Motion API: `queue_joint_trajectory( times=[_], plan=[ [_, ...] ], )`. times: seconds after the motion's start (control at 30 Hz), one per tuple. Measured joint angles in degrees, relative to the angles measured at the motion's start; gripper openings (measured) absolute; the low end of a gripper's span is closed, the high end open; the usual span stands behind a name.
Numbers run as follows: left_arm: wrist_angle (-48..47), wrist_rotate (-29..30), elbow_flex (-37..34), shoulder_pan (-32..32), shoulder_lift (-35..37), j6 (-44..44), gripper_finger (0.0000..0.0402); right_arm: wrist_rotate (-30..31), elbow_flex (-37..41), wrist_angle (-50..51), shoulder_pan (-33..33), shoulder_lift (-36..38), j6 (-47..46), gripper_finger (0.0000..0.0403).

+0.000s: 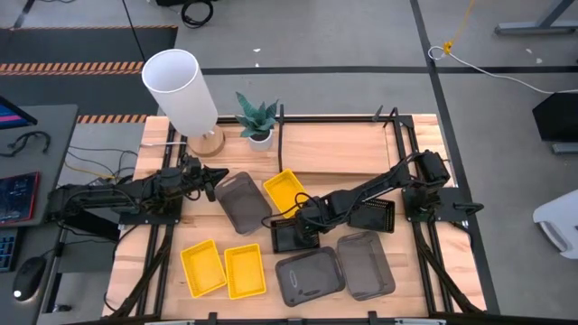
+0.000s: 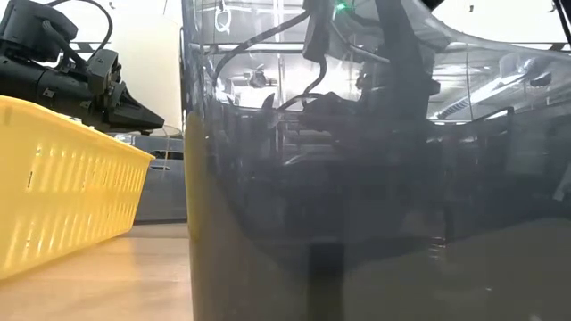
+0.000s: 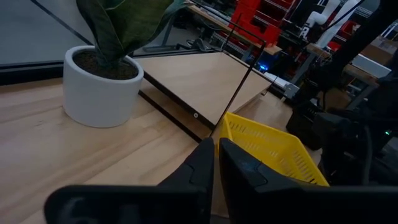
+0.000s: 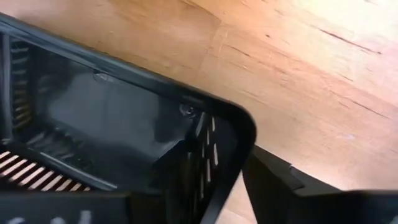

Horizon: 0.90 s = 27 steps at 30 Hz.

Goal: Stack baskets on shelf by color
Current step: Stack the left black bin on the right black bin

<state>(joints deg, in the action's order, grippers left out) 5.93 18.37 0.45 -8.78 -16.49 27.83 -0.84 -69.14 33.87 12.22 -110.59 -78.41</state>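
A small black basket [image 1: 291, 236] (perforated, shallow) is straddled at its rim by the closing right gripper [image 1: 302, 219] at centre frame; the left gripper [image 1: 217, 176] is held closed.

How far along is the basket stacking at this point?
Nothing is done: the shelf is bare. In hand: the right end effector is at a small black basket, one finger inside its wall. Left: all yellow, black and grey baskets remain on the table. The left end effector waits shut.

No text, label or number is legible anywhere — nothing readable.
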Motion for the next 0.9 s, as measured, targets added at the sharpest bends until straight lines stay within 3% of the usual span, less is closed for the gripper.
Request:
queue_joint_trajectory(
  times=[0.3,0.57,0.9],
  plan=[
    [0.00,0.00,0.00,0.01,0.00,-0.02,0.0038,-0.77,-0.02,0.81,-0.98,0.09,1.03,0.0012],
    [0.00,0.00,-0.02,0.01,0.00,-0.02,0.0036,-2.46,0.00,4.28,-2.57,1.43,2.54,0.0006],
    [0.01,0.00,-0.02,0.00,0.00,-0.02,0.0034,-0.20,0.02,12.64,-5.56,10.67,4.96,0.0004]
  ],
)
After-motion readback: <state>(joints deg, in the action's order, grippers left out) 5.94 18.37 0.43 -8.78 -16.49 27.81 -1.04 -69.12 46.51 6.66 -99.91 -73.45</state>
